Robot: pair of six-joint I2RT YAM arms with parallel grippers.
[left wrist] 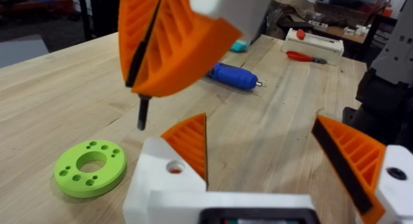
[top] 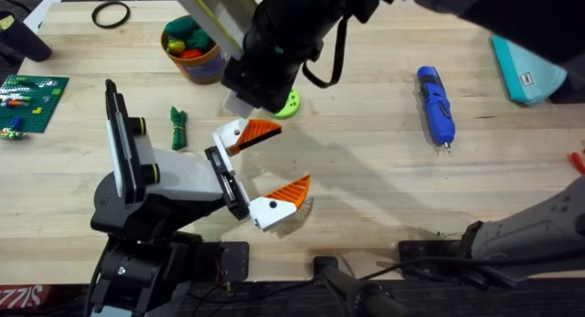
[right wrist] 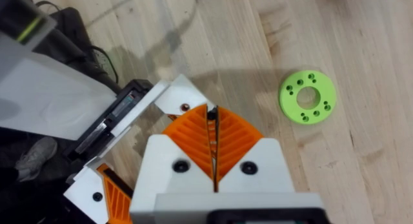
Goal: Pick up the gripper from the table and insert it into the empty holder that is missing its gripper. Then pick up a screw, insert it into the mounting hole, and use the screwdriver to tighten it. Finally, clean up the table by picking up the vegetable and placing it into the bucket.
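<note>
— Ribbed orange wedges [top: 261, 129]?
— Two, on the left gripper [left wrist: 259, 121], spread apart, mid-desk.
— Right gripper [right wrist: 211, 114]?
— Clamped on one thin black pin [left wrist: 142, 113].
— Blue screwdriver [top: 436, 103]?
— One, toward the desk's right edge.

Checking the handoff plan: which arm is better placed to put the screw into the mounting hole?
Right. The right gripper is shut on the screw, close to the mounting hole in the green ring. The left gripper is open and empty.
</note>
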